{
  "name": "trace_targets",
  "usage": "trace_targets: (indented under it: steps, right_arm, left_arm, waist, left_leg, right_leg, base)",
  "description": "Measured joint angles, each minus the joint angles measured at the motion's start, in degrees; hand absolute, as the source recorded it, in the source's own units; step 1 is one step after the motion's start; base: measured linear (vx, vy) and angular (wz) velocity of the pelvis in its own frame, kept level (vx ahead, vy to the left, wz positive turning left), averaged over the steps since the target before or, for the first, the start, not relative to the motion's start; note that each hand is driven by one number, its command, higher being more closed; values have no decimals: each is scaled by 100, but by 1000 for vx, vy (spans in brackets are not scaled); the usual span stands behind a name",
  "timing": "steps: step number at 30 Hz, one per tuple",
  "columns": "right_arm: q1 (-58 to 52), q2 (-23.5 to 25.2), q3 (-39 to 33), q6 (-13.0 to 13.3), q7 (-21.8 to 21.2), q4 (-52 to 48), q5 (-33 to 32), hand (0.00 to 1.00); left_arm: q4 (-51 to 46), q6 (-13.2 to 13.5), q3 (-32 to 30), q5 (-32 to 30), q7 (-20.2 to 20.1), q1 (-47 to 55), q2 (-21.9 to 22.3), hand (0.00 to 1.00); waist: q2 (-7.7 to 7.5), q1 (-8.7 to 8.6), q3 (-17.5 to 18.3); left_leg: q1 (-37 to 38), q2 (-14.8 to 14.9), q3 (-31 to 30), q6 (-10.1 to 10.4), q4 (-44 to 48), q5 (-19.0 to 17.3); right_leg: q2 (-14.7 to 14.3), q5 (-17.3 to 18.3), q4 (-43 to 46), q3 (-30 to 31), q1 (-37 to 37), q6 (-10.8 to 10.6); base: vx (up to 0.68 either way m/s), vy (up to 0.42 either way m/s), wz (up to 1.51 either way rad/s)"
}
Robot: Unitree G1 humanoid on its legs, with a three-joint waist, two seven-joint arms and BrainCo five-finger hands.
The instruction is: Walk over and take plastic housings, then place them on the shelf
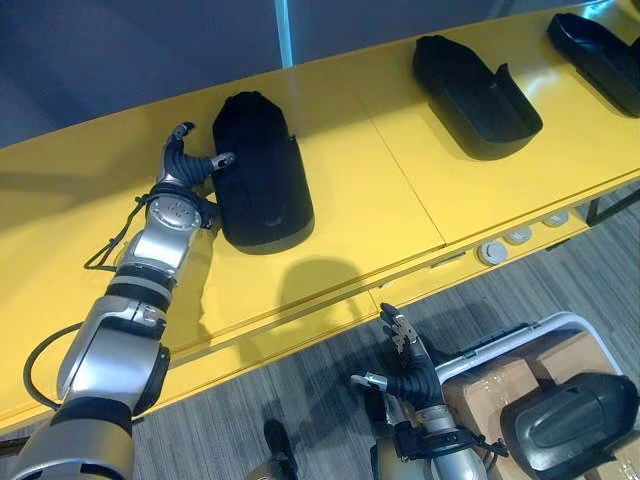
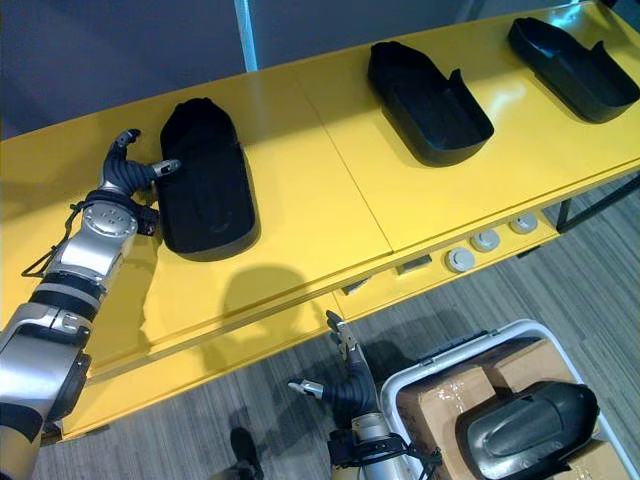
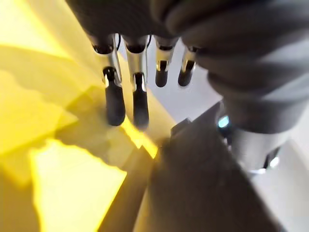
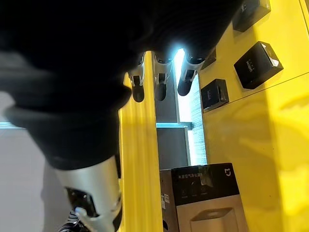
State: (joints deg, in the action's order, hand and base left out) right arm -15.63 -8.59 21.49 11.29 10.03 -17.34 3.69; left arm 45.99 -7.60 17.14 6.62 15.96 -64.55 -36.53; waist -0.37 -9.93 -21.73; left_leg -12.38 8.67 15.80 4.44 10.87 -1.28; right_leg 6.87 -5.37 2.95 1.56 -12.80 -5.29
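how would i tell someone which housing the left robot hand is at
On the long yellow shelf sit three black plastic housings. It's the leftmost housing, beside the left robot hand. It lies hollow side up, like the other two.

Matt black plastic housings (image 1: 262,175) on smooth, glossy yellow shelf (image 1: 380,200); brown cardboard box (image 1: 482,392).

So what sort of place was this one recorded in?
Probably a factory or assembly workshop. A long yellow shelf carries three black plastic housings spaced in a row. A white-rimmed crate on the grey floor holds cardboard boxes with another housing on top.
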Motion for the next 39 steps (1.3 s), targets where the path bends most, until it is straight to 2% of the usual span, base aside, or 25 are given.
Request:
trace_targets:
  steps: [3, 7, 8, 11, 12, 14, 15, 17, 18, 22, 24, 26, 27, 29, 30, 32, 33, 35, 37, 39]
  right_arm:
    - [0, 0, 0, 0, 22, 14, 13, 0]
    - [17, -9, 0, -8, 150, 17, 154, 0]
    - [46, -16, -3, -40, 229, 17, 307, 0]
    - [183, -62, -44, -161, 341, 16, 518, 0]
    - [311, -84, -116, -185, 347, 12, 518, 0]
    - [422, -103, -181, -188, 373, -7, 518, 0]
    - [582, -161, -279, -188, 412, -31, 519, 100]
    - [786, -269, -366, -188, 443, -31, 519, 100]
    - [912, -297, -480, -186, 454, -42, 519, 100]
    - [1081, -288, -728, -170, 455, -163, 511, 100]
    - [1178, -284, -854, -168, 462, -161, 504, 100]
    - [1350, -244, -1047, -156, 462, -142, 445, 100]
    - [1391, -235, -1079, -153, 462, -134, 423, 100]
    - [1751, -177, -1260, -100, 457, 183, 235, 100]
    - [1839, -166, -1277, -98, 458, 290, 173, 100]
    - [2105, -117, -1361, -90, 458, 635, 41, 100]
    - [2174, -87, -1356, -87, 457, 726, -5, 100]
    - [2349, 41, -1357, -80, 458, 922, -14, 100]
    - [2411, 58, -1361, -80, 457, 988, -17, 100]
    - [2449, 61, -1371, -74, 457, 1028, -51, 100]
  left_arm:
    - [0, -1, 0, 235, 25, 0, 2, 0]
    - [-42, 11, 8, 1098, 218, 0, 69, 0]
    - [-145, 67, 12, 1678, 250, 0, 100, 0]
    - [-517, 286, 10, 2616, 373, 0, 224, 0]
    - [-739, 415, 7, 2858, 492, 1, 273, 0]
    - [-907, 473, -35, 2884, 562, 3, 277, 0]
    - [-1125, 499, -292, 2759, 719, 23, 333, 0]
    - [-1444, 518, -785, 2385, 992, 158, 464, 0]
    - [-1866, 537, -1223, 1968, 1230, 475, 542, 0]
    - [-3178, 636, -2119, 1045, 1729, 1424, 681, 0]
    - [-4070, 690, -2558, 497, 2000, 2168, 917, 0]
    - [-5348, 820, -3039, 24, 2168, 3451, 1452, 0]
    - [-5519, 861, -3086, -53, 2170, 3663, 1540, 0]
    - [-6424, 1109, -3163, -344, 2078, 5014, 2134, 0]
    - [-6574, 1190, -3142, -348, 2023, 5271, 2268, 0]
    - [-7159, 1571, -2942, -325, 1760, 6176, 2782, 0]
    - [-7310, 1648, -2857, -313, 1705, 6391, 2853, 0]
    - [-7683, 1944, -2587, -153, 1289, 7042, 3012, 0]
    - [-7717, 2070, -2501, -51, 1043, 7316, 3094, 0]
    - [-7718, 2114, -2469, 207, 783, 7547, 3206, 0]
  waist:
    - [0, 15, 0]
    - [0, 36, 0]
    - [0, 49, 0]
    - [-1, 115, 1]
    - [-3, 121, 2]
    - [-6, 122, 5]
    - [-8, 127, 7]
    - [-10, 137, 10]
    - [-5, 147, 30]
    - [-2, 217, 239]
    - [3, 317, 387]
    - [21, 458, 585]
    - [24, 477, 596]
    - [38, 651, 687]
    - [35, 688, 709]
    - [87, 827, 760]
    - [89, 860, 762]
    - [100, 960, 767]
    - [110, 986, 773]
    - [114, 1083, 772]
  left_leg:
    - [29, -21, -18, 2, -93, 64]
    - [63, -33, -34, 3, -130, 84]
    - [64, -44, -41, -2, -142, 89]
    - [64, -60, -56, -9, -159, 100]
    - [68, -63, -90, -9, -159, 100]
    - [75, -62, -109, -9, -159, 100]
    - [80, -62, -124, -8, -160, 101]
    - [144, -63, -131, -7, -186, 102]
    - [272, -70, -118, 4, -290, 131]
    - [363, -84, -135, 34, -593, 277]
    - [413, -84, -153, 57, -760, 360]
    - [458, -91, -208, 64, -928, 443]
    - [469, -91, -223, 65, -947, 456]
    - [518, -124, -365, 68, -1147, 578]
    - [515, -142, -399, 63, -1199, 616]
    - [465, -207, -563, 22, -1411, 760]
    - [450, -218, -609, 17, -1446, 792]
    - [314, -255, -726, 2, -1521, 894]
    - [216, -279, -818, -15, -1527, 932]
    - [156, -295, -881, -17, -1526, 956]
  right_leg:
    - [7, 0, 0, -23, 1, 0]
    - [15, -1, 0, -40, 26, 0]
    - [23, -1, -2, -46, 29, 0]
    - [39, -2, -9, -59, 36, 0]
    - [43, -2, -28, -79, 70, 0]
    - [42, -3, -41, -87, 92, 0]
    - [42, -4, -51, -97, 111, -1]
    - [41, -5, -75, -108, 184, -1]
    - [29, -6, -92, -132, 276, -1]
    - [8, -5, -158, -204, 286, -1]
    - [-13, -5, -192, -243, 291, -1]
    - [-22, -5, -251, -328, 328, 0]
    - [-23, -5, -254, -353, 342, 0]
    - [-13, 0, -296, -495, 405, 3]
    - [1, 0, -328, -539, 418, 3]
    - [45, 2, -361, -715, 415, 2]
    - [51, 3, -361, -740, 404, 2]
    - [85, 3, -357, -886, 316, 2]
    - [109, 2, -356, -982, 275, 1]
    - [122, 0, -353, -1030, 242, 0]
  base:
    - [-33, 23, 4]
    - [-16, 24, 2]
    - [-15, 41, 4]
    - [-9, 39, 5]
    - [-6, 32, 8]
    - [-3, 24, 6]
    - [-4, 26, 4]
    - [-1, 15, 2]
    - [0, 0, 0]
    - [12, 1, 3]
    - [26, 3, 9]
    - [37, 13, 13]
    - [21, 17, 21]
    - [-11, 23, 30]
    - [-29, 40, 34]
    - [-38, 54, 43]
    - [-42, 51, 39]
    - [-40, 38, 28]
    - [-20, 32, 25]
    - [4, 32, 18]
